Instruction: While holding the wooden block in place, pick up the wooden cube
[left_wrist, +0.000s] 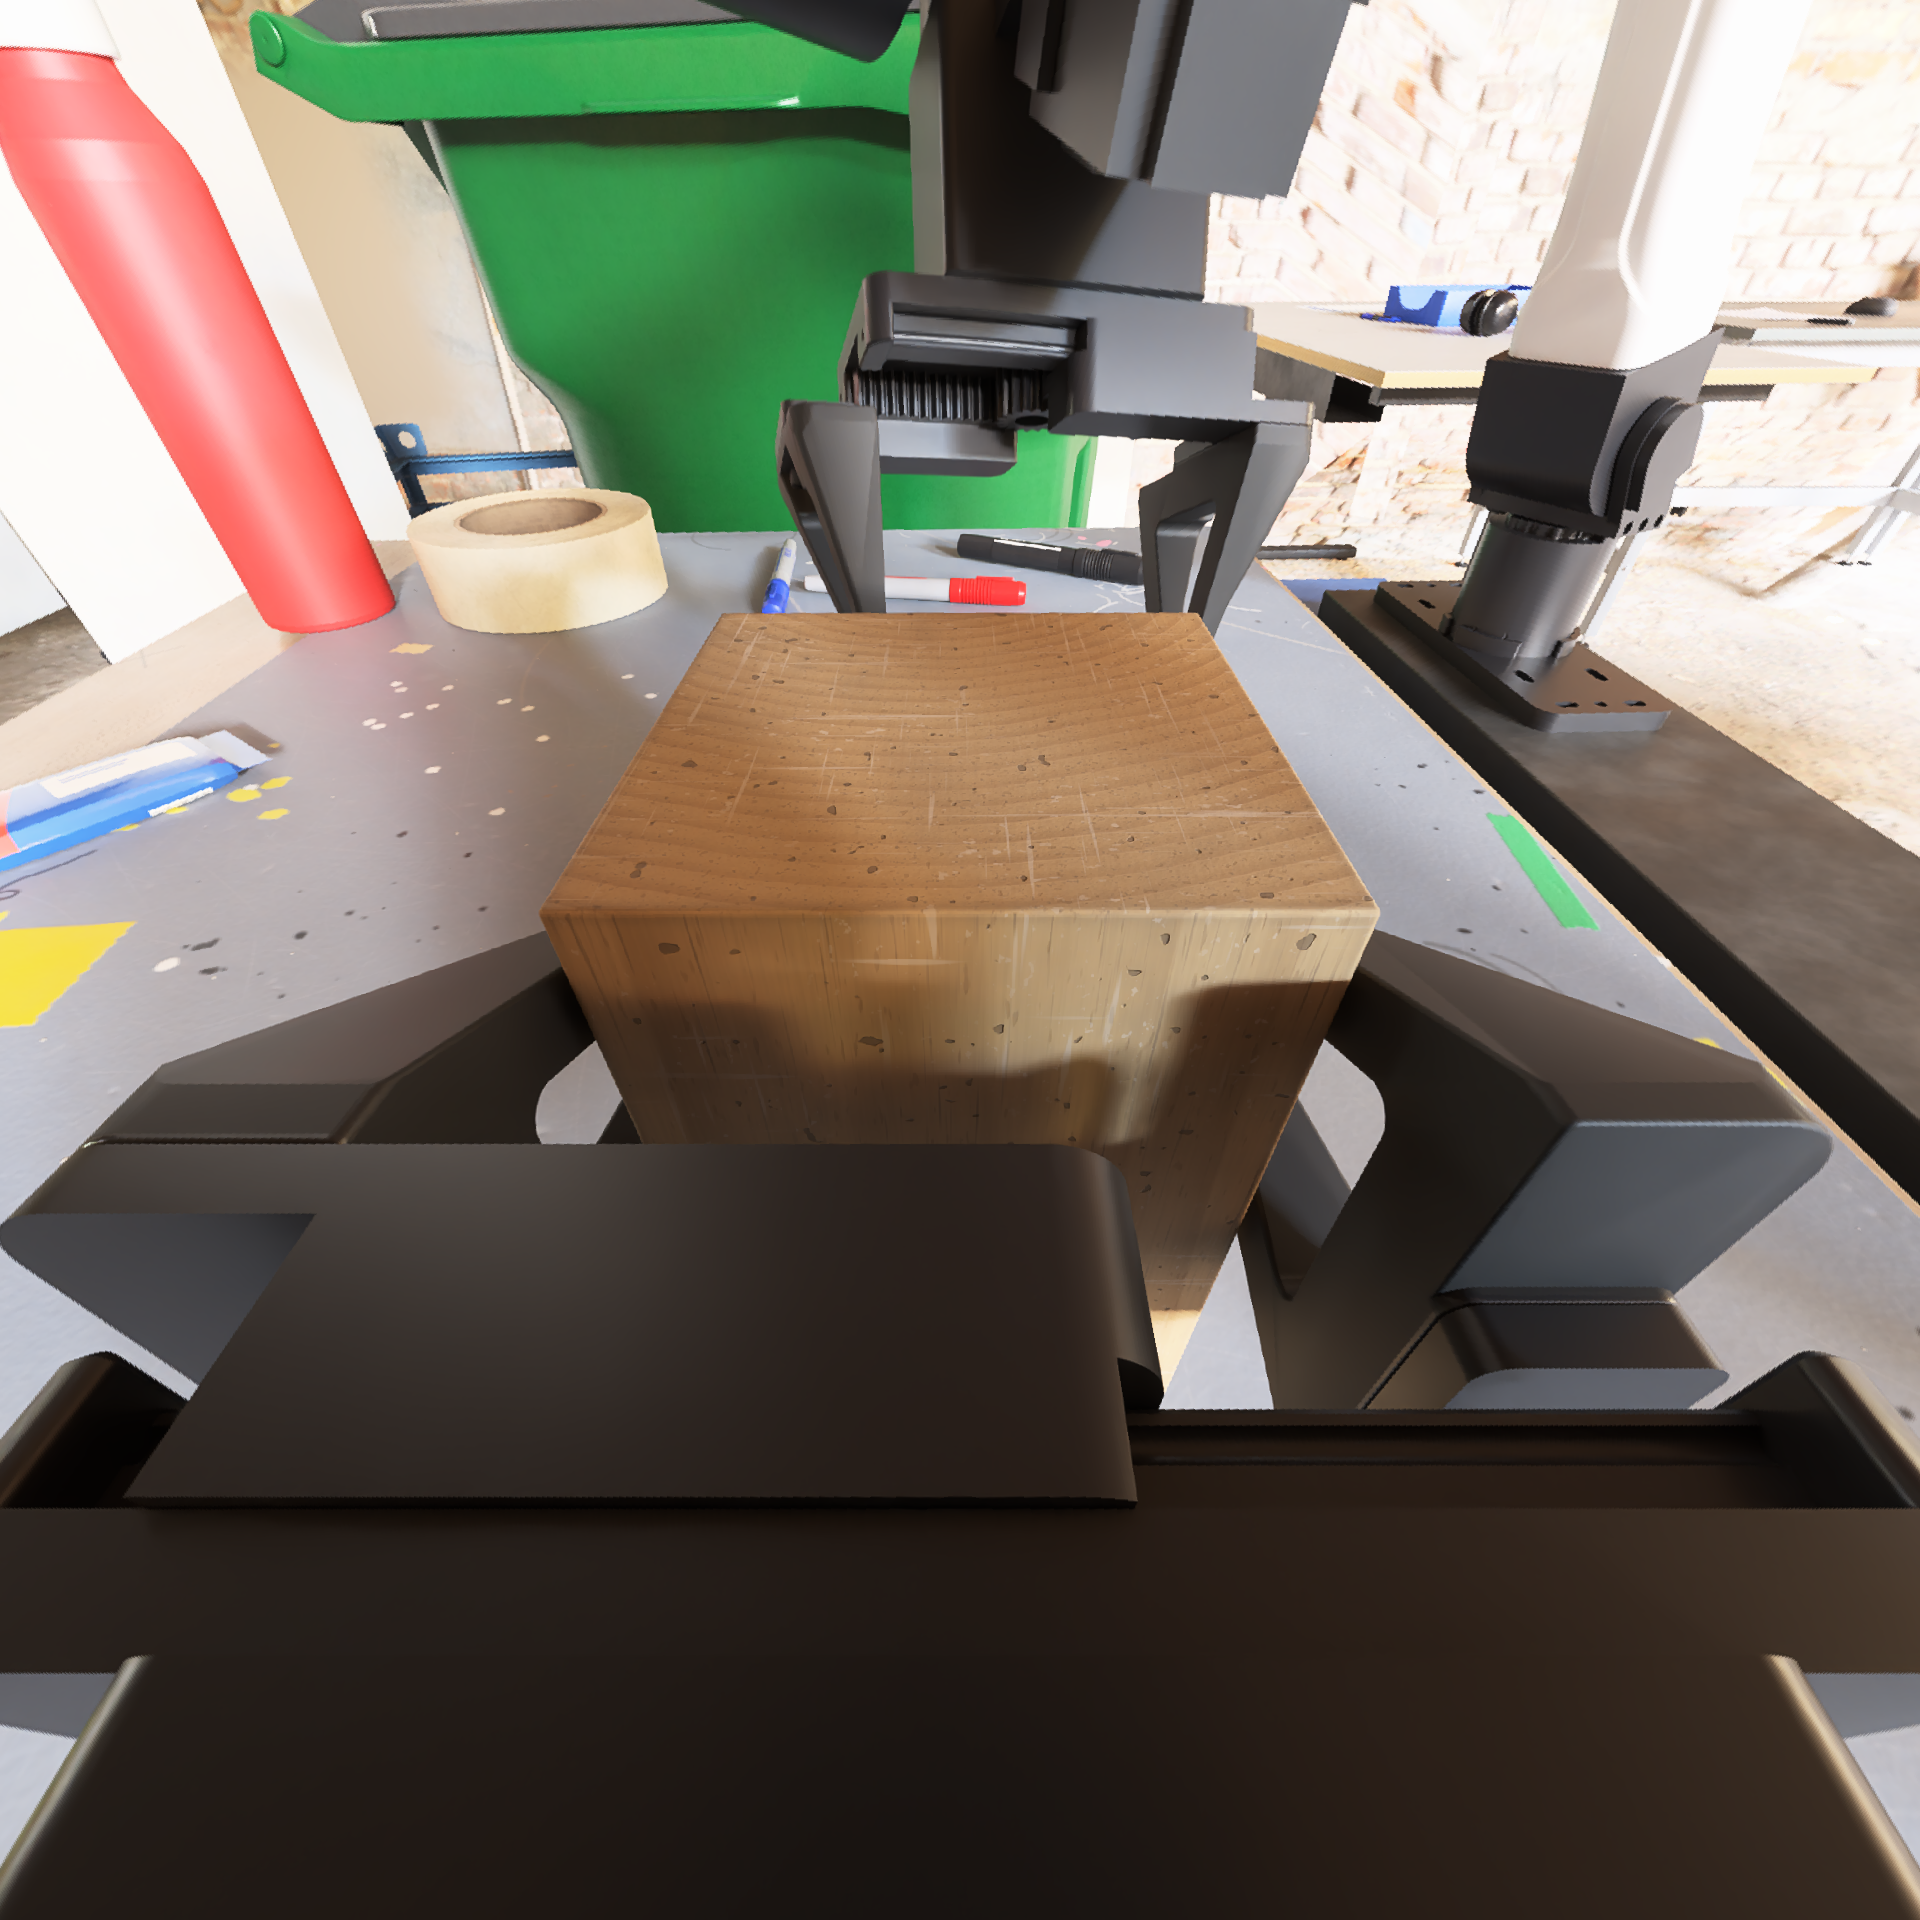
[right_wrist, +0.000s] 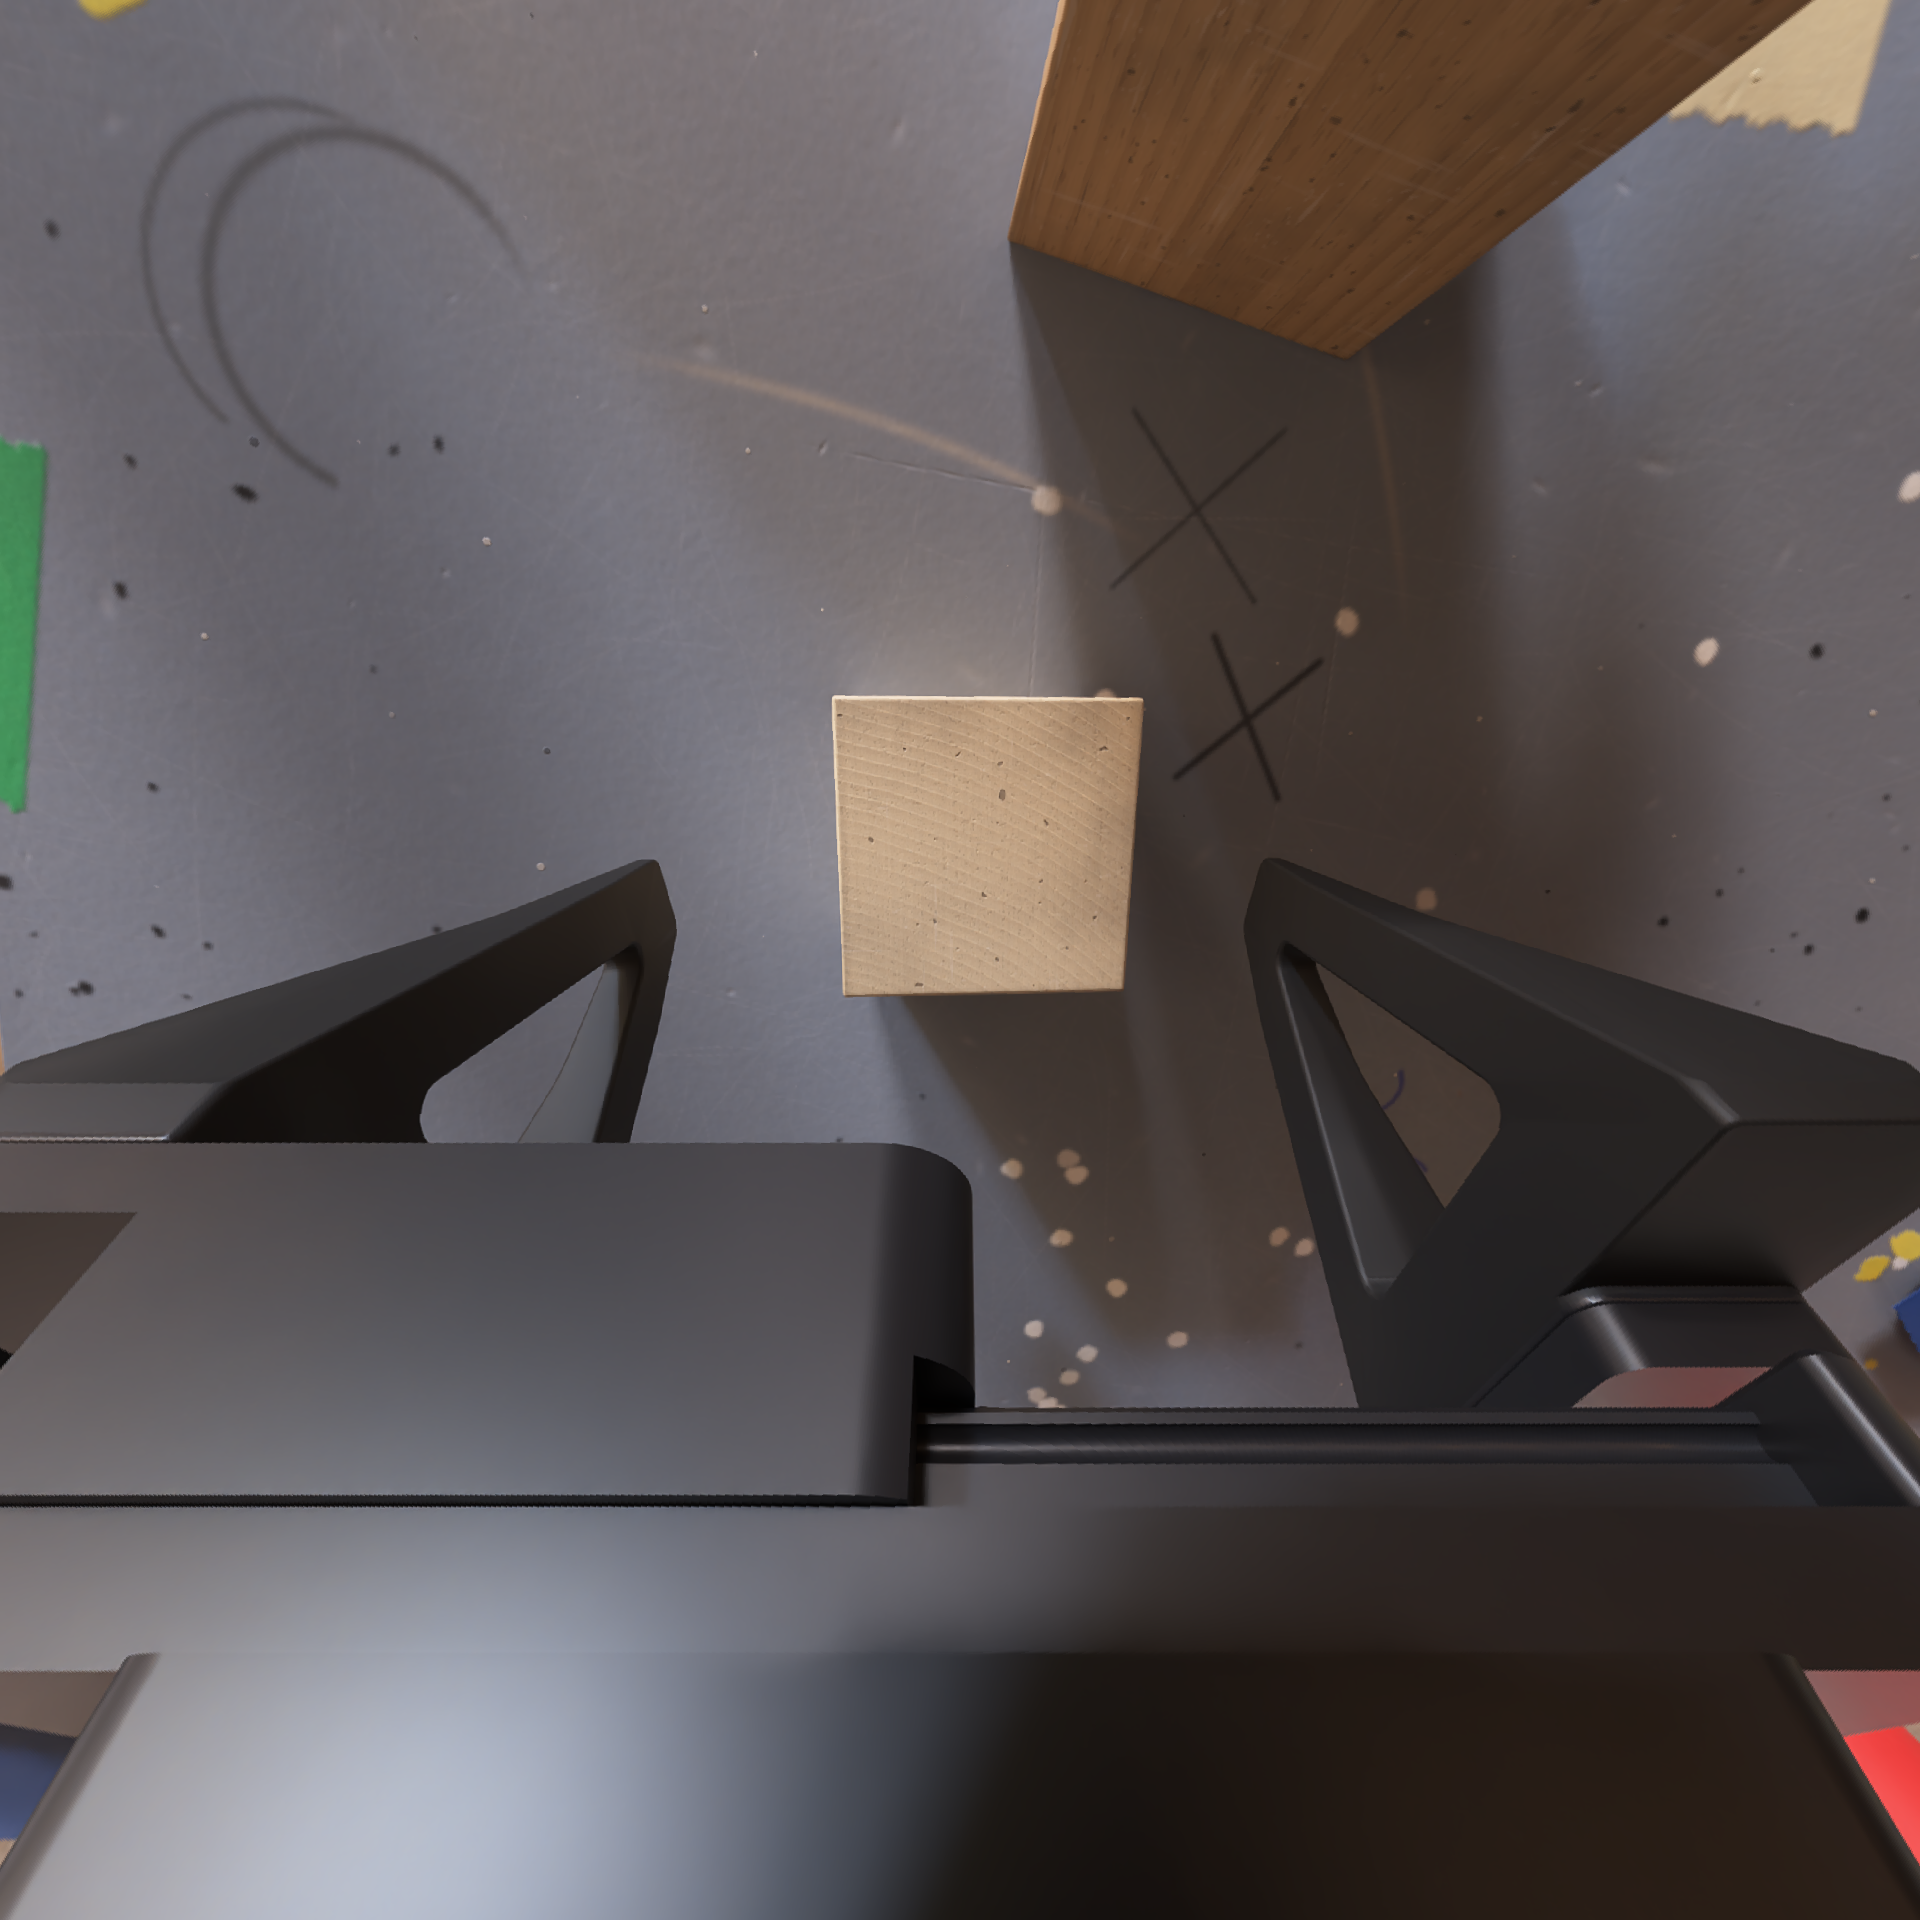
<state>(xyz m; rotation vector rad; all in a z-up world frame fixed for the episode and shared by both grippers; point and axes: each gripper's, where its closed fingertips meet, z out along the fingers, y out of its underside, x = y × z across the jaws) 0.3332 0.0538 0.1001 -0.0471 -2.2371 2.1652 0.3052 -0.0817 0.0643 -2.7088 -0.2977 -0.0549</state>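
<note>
In the left wrist view the large brown wooden block (left_wrist: 961, 790) stands on the grey table (left_wrist: 364, 883). My left gripper (left_wrist: 961, 1003) is shut on the block, one finger pressed on each side at its near end. My right gripper (left_wrist: 1013, 597) hangs open just past the block's far end, pointing down. In the right wrist view the small pale wooden cube (right_wrist: 982, 844) lies on the table between and below the open right gripper (right_wrist: 958, 878), apart from both fingers. The end of the block (right_wrist: 1351, 156) shows beyond it. The block hides the cube in the left wrist view.
At the table's far end lie a tape roll (left_wrist: 540, 556), a red-capped marker (left_wrist: 935, 590), a black marker (left_wrist: 1049, 559) and a blue pen (left_wrist: 777, 582). A red cylinder (left_wrist: 177, 343) and a green bin (left_wrist: 675, 281) stand behind. The right arm's base (left_wrist: 1517, 613) is at the right.
</note>
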